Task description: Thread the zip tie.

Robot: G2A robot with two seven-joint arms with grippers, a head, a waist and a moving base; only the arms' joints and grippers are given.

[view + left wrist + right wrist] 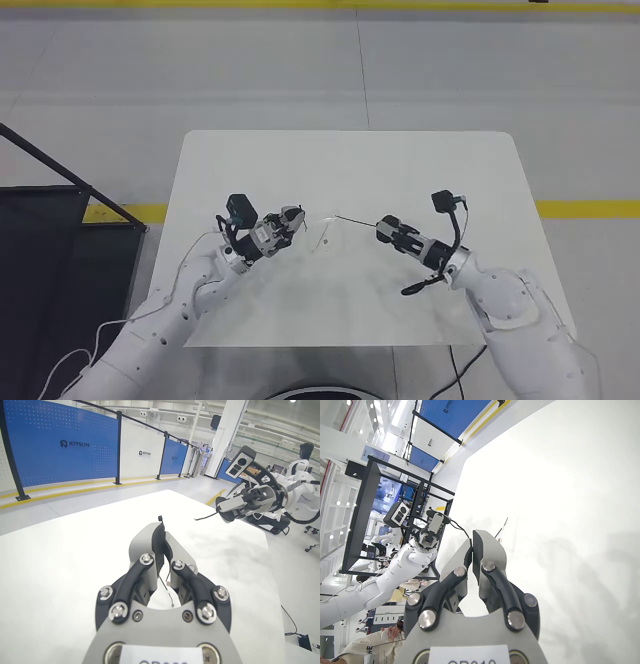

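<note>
My left gripper [297,213] [162,527] is shut on a black zip tie, whose small square head [160,517] sticks out just past the fingertips. It hovers over the white table [400,170], left of centre. My right gripper [383,228] [472,536] faces it from the right and is shut on a thin black strap [358,221] [206,516]. The strap's free tip points toward the left gripper, with a gap between tip and head. I cannot tell whether head and strap belong to one tie.
A dark rack [40,240] stands off the table's left edge. A yellow floor line [590,208] runs behind the table. Bare tabletop lies on all sides of the grippers.
</note>
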